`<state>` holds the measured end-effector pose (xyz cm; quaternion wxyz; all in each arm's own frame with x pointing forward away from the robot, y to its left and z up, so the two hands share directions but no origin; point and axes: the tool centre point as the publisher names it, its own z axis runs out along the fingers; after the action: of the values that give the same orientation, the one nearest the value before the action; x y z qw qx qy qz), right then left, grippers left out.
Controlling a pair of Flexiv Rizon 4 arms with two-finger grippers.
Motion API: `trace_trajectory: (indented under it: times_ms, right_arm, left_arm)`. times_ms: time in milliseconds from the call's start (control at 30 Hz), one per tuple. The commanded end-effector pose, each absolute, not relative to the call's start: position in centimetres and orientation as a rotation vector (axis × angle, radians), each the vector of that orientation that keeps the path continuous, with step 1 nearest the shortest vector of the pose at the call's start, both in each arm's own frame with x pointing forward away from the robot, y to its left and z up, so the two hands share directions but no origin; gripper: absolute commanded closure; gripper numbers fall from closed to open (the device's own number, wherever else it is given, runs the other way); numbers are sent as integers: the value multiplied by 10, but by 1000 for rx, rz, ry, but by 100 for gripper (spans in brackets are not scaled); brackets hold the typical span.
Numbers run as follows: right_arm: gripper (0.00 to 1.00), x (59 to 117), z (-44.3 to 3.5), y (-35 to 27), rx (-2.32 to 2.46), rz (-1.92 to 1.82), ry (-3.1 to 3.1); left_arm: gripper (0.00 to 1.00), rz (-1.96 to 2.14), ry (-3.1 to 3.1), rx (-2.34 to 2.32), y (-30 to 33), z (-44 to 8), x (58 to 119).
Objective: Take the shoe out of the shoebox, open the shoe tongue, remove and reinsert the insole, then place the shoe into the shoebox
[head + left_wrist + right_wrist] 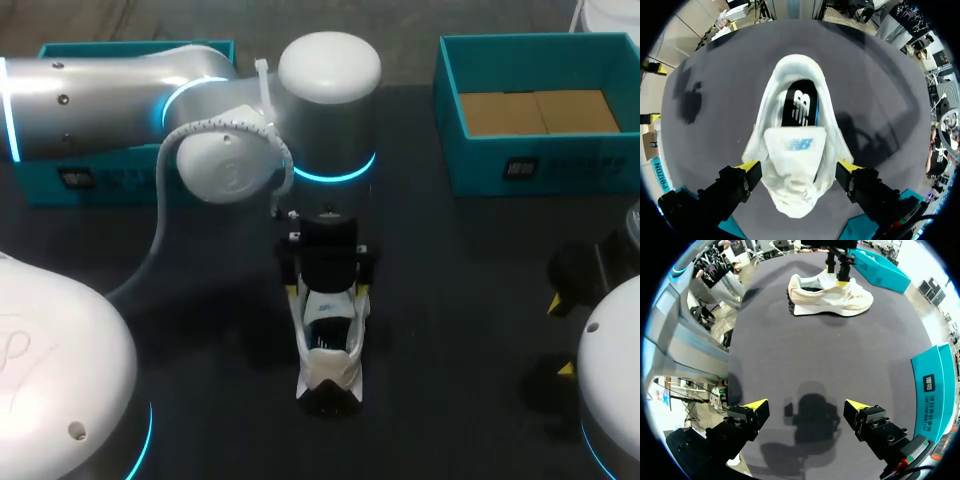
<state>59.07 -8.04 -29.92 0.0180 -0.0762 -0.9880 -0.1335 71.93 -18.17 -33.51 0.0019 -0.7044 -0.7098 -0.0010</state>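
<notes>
Left end effector (799,167) astride shoe (330,373) on bench (470,300); grip cannot be told.
Tongue (795,146) lies under it, insole (800,105) ahead; a loose or off-centre pinch could tip or drag the shoe.

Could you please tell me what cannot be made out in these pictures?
- Head view: the left hand covers the toe end of the shoe.
- Left wrist view: the tongue hides the insole forward of the heel.
- Head view: the right hand is dark against the table and partly behind its own arm.
- Head view: the left arm hides much of the teal box behind it.
</notes>
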Motion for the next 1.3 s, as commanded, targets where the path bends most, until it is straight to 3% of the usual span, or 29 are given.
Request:
trace_trajectory:
  times_ms: [33,367,467,533,633,667,700,1100,1300]
  right_arm:
    - [0,589,-300,-81,-237,-412,-3072]
    - [0,589,-300,-81,-237,-412,-3072]
    - [0,589,-300,-81,-237,-412,-3072]
    - [0,589,-300,-81,-237,-412,-3072]
    - [0,589,-300,-81,-237,-412,-3072]
    - [0,589,-300,-81,-237,-412,-3072]
    - [0,589,-300,-81,-237,-412,-3072]
    - [0,589,-300,-81,-237,-412,-3072]
    - [0,589,-300,-81,-237,-412,-3072]
  left_arm:
    - [0,-19,-2257,-2213,-179,-320,726]
    - [0,0,-2336,-2229,-179,-273,739]
    - [20,23,-2334,-2230,-178,-267,739]
    - [54,24,-2329,-2234,-177,-266,737]
    - [74,42,-2328,-2238,-176,-266,735]
    - [95,47,-2324,-2239,-175,-266,734]
    - [100,54,-2321,-2239,-175,-267,733]
    - [100,87,-2193,-2283,-173,-305,712]
    - [92,114,-2139,-2288,-175,-329,705]
